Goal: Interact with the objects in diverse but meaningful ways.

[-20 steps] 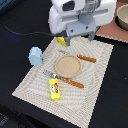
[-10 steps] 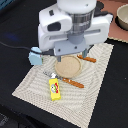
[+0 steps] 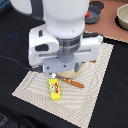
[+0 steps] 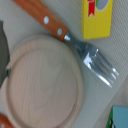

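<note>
The yellow red-marked packet [image 3: 54, 88] lies on the striped placemat [image 3: 95, 95], just in front of the arm's white hand. My gripper [image 3: 65, 69] hangs low over the round tan plate [image 4: 42, 85], and its fingers are open. The wrist view shows the packet [image 4: 97, 17], the orange-handled fork [image 4: 70, 37] resting against the plate's rim, and a corner of the light blue box [image 4: 118, 117]. In the exterior view the arm hides the box. A dark grey pan-like item [image 3: 94, 12] with something red beside it sits far back.
The orange-handled fork [image 3: 76, 83] lies on the mat at the exterior view's right of the packet. A pale bowl [image 3: 122, 17] stands on a tan surface at the back right. Black tabletop surrounds the mat.
The arm has come forward and down over the plate, now filling the middle of the exterior view and covering the box and plate. The packet and fork have not moved.
</note>
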You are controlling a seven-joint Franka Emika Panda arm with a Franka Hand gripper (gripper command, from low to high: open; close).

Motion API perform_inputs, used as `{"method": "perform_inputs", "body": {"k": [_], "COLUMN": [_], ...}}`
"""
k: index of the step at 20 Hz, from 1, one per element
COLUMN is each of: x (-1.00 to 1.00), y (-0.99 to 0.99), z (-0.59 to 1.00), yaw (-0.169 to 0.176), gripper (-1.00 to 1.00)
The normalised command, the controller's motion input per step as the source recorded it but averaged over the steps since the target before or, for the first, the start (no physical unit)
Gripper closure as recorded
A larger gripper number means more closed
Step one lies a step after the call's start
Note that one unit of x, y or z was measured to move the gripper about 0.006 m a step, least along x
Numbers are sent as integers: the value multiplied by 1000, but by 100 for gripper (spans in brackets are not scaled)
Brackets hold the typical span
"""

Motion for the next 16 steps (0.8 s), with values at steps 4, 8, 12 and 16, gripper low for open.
{"method": "perform_inputs", "body": {"k": [4, 8, 12, 16], "x": [0, 0, 0, 0], "y": [-434, -298, -88, -59], "z": [-363, -363, -340, -347], "yaw": [-20, -5, 0, 0], "gripper": [-100, -100, -100, -100]}}
